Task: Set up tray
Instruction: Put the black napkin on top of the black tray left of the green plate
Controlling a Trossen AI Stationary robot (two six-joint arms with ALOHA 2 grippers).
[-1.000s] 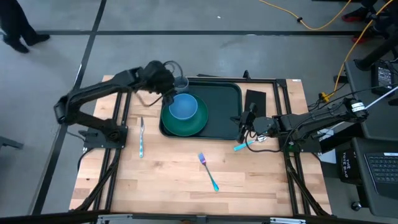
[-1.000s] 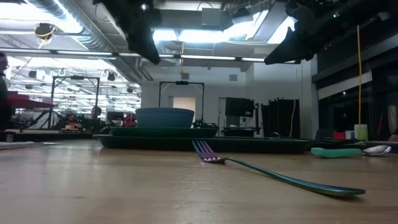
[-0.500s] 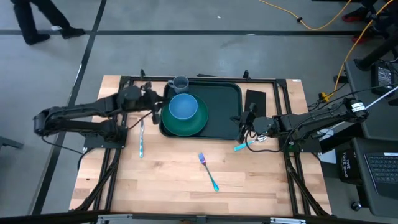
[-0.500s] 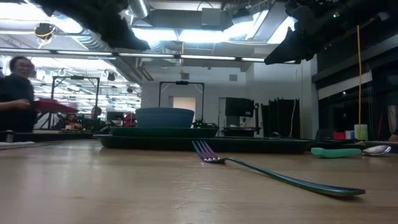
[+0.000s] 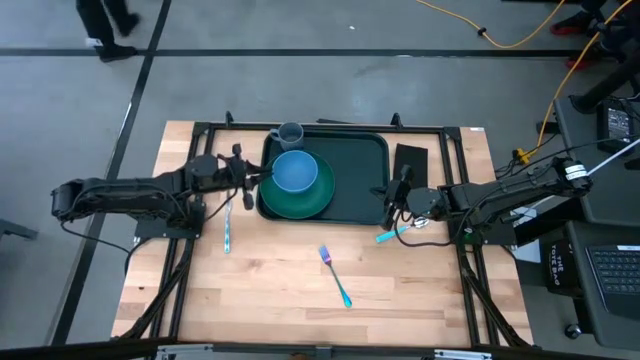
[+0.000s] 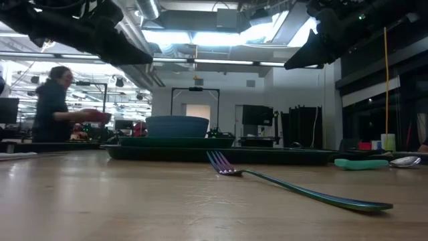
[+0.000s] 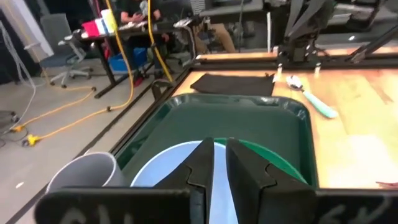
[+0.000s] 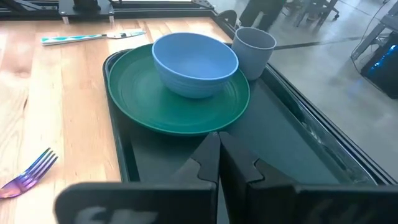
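Dark green tray (image 5: pixel 350 170) lies at the table's far middle, holding a green plate (image 5: pixel 297 199) with a blue bowl (image 5: pixel 295 172). Left gripper (image 5: pixel 253 181), nearly closed and empty, hovers beside the plate; right gripper (image 5: pixel 392 205) stays closed, empty, at the tray's right rim.

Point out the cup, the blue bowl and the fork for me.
cup (image 5: pixel 290 134): high view, on its open top.
blue bowl (image 8: pixel 194 61): right wrist view, inside the hollow.
fork (image 5: pixel 337 279): high view, on the middle of its handle.
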